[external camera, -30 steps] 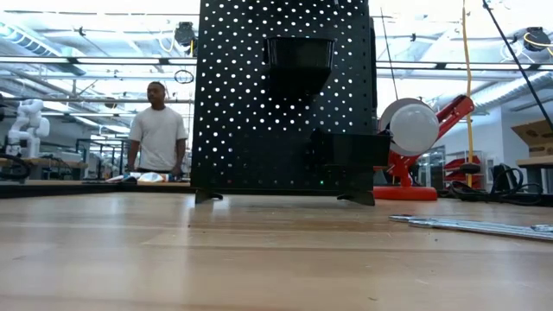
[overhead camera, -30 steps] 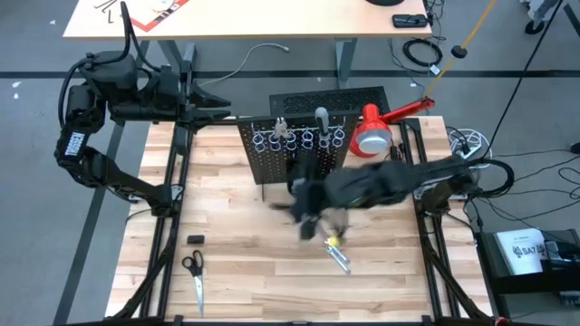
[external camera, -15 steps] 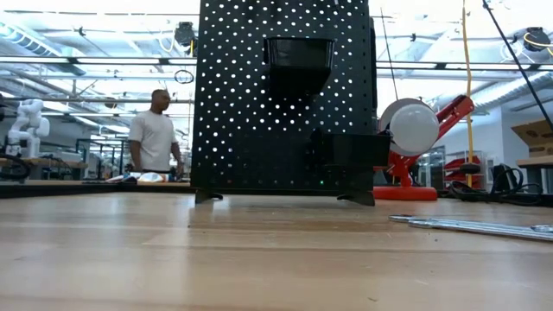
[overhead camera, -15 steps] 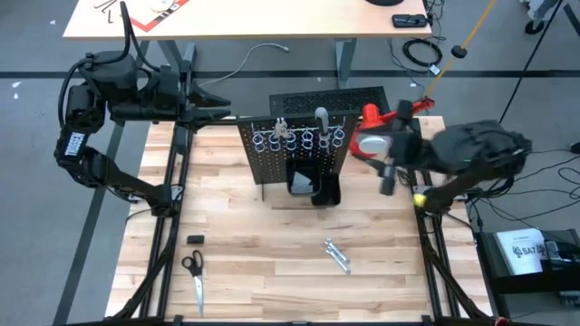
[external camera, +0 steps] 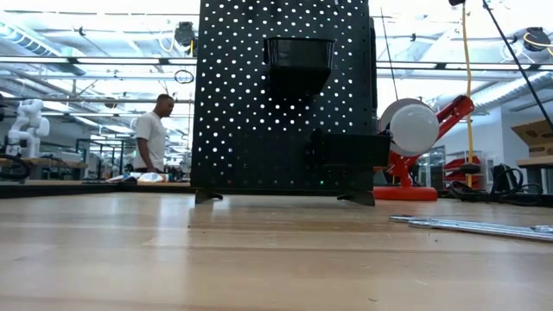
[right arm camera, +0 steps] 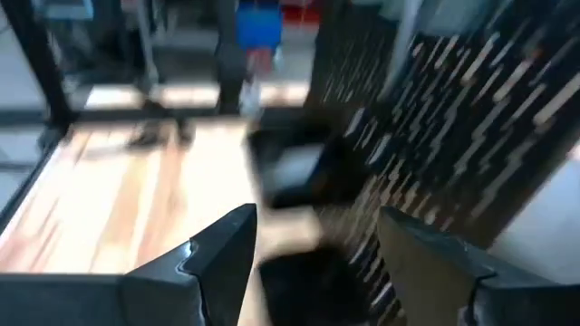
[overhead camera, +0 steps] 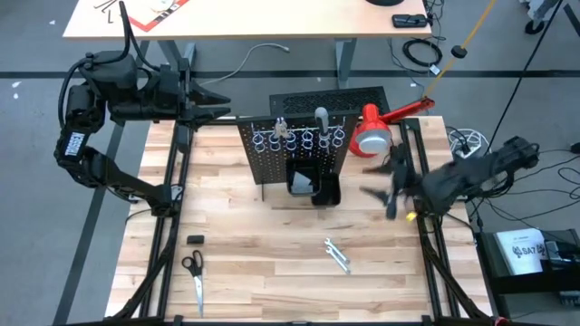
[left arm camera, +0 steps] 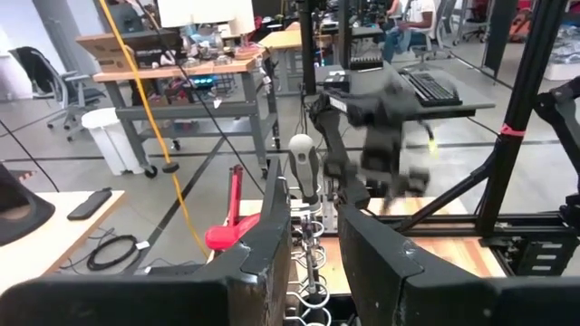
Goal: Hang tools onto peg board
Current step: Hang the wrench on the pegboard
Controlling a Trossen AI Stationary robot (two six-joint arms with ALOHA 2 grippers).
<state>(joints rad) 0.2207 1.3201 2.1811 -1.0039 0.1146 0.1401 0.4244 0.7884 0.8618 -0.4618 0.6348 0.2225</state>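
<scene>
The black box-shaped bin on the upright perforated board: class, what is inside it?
The black box-shaped bin holds one pale grey piece at one side; the rest is dark, so anything deeper is hidden.

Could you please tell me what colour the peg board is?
Black, dotted with holes; the peg board shows best in the low view.

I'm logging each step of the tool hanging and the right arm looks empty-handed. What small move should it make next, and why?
Probably swing the right gripper, open and empty beside the peg board, back over the silver wrenches lying loose on the table in front of it. They are the nearest tool not yet hung. The left gripper waits at the table's far left corner.
</scene>
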